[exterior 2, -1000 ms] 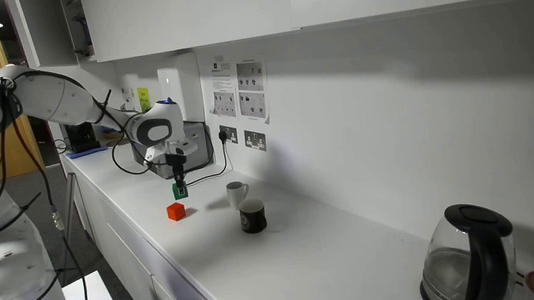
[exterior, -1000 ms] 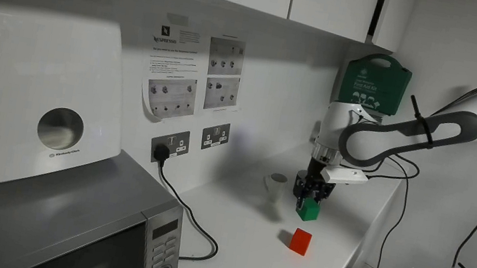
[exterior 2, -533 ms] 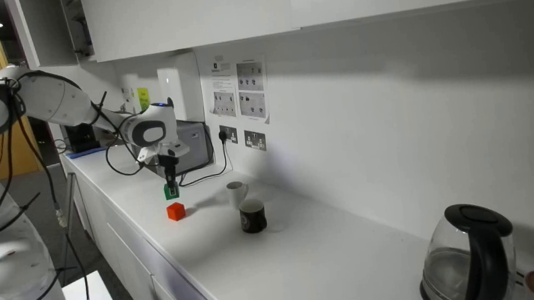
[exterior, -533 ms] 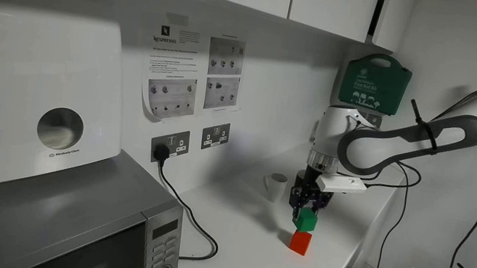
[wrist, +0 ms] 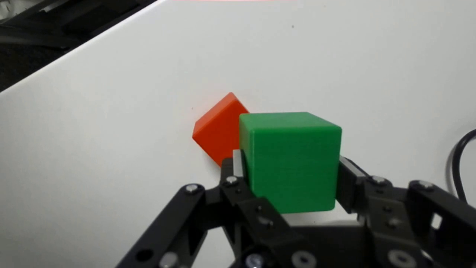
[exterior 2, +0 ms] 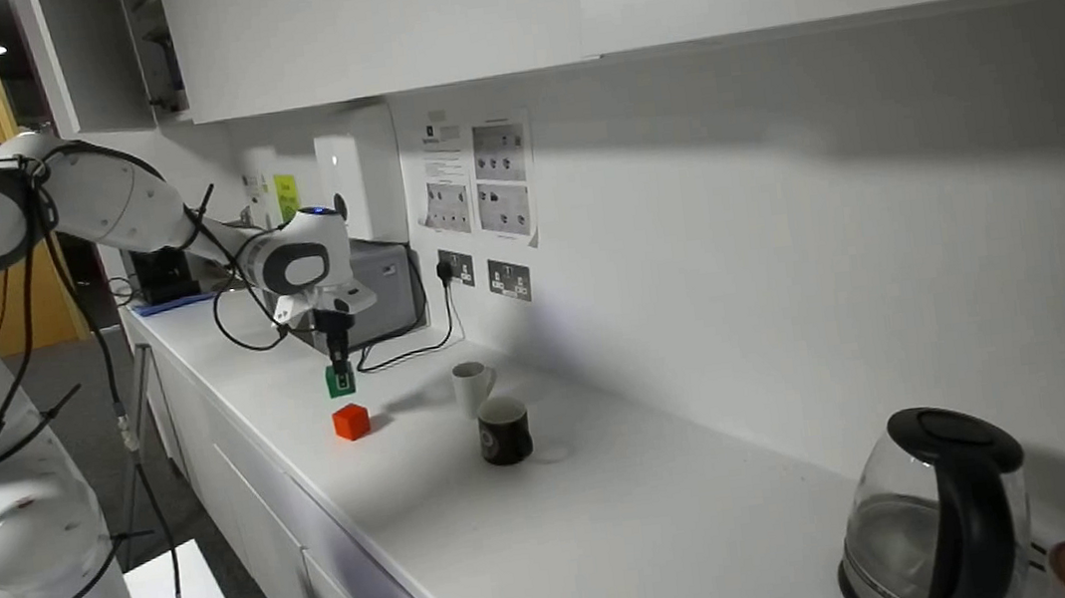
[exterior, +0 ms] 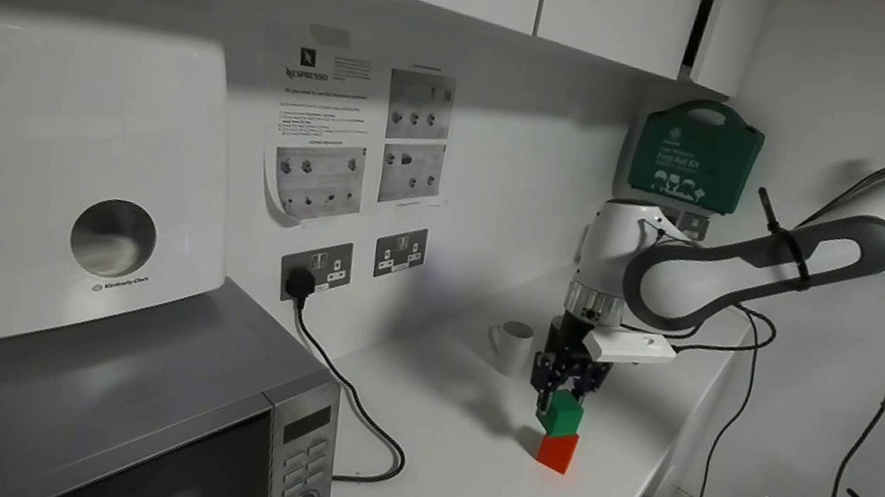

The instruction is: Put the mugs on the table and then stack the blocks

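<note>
My gripper (exterior: 561, 400) is shut on the green block (wrist: 293, 167), one finger on each side. In an exterior view the green block (exterior 2: 340, 382) hangs above the white table (exterior 2: 619, 530), a little beyond the red block (exterior 2: 351, 422). In the wrist view the red block (wrist: 221, 128) lies lower and to the left, partly hidden by the green one. The red block (exterior: 556, 453) shows just below the green one in an exterior view; contact cannot be told there. The white mug (exterior 2: 469, 386) and dark mug (exterior 2: 505, 435) stand upright on the table, close together.
A grey microwave (exterior: 193, 423) stands on the table, its black cable (exterior: 374, 428) looping near the blocks. A glass kettle (exterior 2: 938, 514) stands at the opposite end. The wall runs behind the mugs. The table's front edge (wrist: 78, 48) is near the red block. Cabinets hang above.
My gripper has carried the green block a short way toward the microwave end, with only a slight shift in the last half second. The red block and both mugs have not moved.
</note>
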Tool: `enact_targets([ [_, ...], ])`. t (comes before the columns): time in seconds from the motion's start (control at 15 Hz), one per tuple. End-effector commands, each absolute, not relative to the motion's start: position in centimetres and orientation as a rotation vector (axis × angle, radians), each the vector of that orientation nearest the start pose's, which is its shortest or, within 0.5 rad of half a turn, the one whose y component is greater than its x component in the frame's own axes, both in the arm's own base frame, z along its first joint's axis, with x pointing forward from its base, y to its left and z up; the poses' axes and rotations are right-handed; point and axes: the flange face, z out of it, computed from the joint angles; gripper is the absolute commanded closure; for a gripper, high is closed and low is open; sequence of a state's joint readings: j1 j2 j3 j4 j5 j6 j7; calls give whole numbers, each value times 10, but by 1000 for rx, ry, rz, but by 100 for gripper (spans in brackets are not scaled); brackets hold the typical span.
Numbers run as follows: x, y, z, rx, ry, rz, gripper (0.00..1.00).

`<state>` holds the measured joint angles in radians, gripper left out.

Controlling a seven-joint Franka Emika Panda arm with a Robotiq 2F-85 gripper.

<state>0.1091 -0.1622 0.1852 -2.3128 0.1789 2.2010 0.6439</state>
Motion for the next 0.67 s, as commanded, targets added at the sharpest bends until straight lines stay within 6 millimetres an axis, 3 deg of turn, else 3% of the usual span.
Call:
enact_targets([
  [0.0, 471, 132, 405, -2989, 542, -3, 68],
  [0.27, 472, 119, 391, -3083, 358, 32, 68],
  [0.6, 474, 118, 384, -3131, 255, 51, 68],
])
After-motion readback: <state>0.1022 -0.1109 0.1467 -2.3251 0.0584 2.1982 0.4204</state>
